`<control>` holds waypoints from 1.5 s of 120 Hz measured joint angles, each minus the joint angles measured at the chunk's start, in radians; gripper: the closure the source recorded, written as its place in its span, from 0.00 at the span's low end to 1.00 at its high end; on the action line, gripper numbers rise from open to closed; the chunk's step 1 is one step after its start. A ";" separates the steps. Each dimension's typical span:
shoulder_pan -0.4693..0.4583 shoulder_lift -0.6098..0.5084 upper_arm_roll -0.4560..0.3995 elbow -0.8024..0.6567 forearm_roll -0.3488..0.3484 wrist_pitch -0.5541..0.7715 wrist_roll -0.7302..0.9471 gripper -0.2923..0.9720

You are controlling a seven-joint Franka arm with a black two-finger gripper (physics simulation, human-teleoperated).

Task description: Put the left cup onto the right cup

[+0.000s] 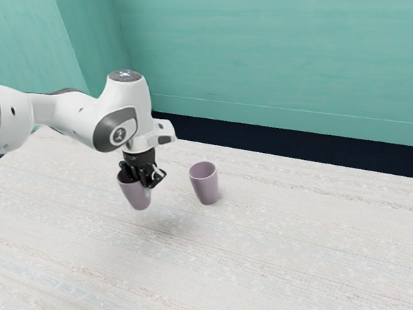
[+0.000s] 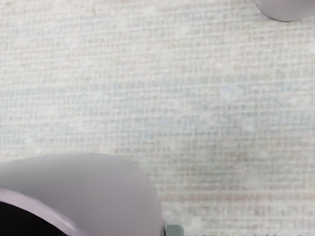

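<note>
Since it must clear the rim of the right cup [image 1: 204, 183] standing upright nearby on the counter [image 1: 284, 256], I hold the left cup [image 1: 135, 194] raised above the surface, my gripper [image 1: 143, 175] clamped on its lip.

The left cup [image 1: 135, 193] and right cup [image 1: 203, 183] are showing pale mauve against a counter [image 1: 285, 263] showing whitish, streaked grain.

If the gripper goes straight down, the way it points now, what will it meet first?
Most likely the table: the held cup in the gripper hangs above a bare patch, so its base would touch first. The other cup stands aside, toward the exterior view's right.
</note>
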 joint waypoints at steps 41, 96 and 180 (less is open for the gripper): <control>0.000 -0.011 -0.035 0.094 0.027 -0.071 -0.005 0.85; 0.000 0.002 -0.090 0.229 0.012 -0.176 -0.006 0.85; 0.001 0.136 -0.159 0.459 -0.020 -0.295 -0.010 0.85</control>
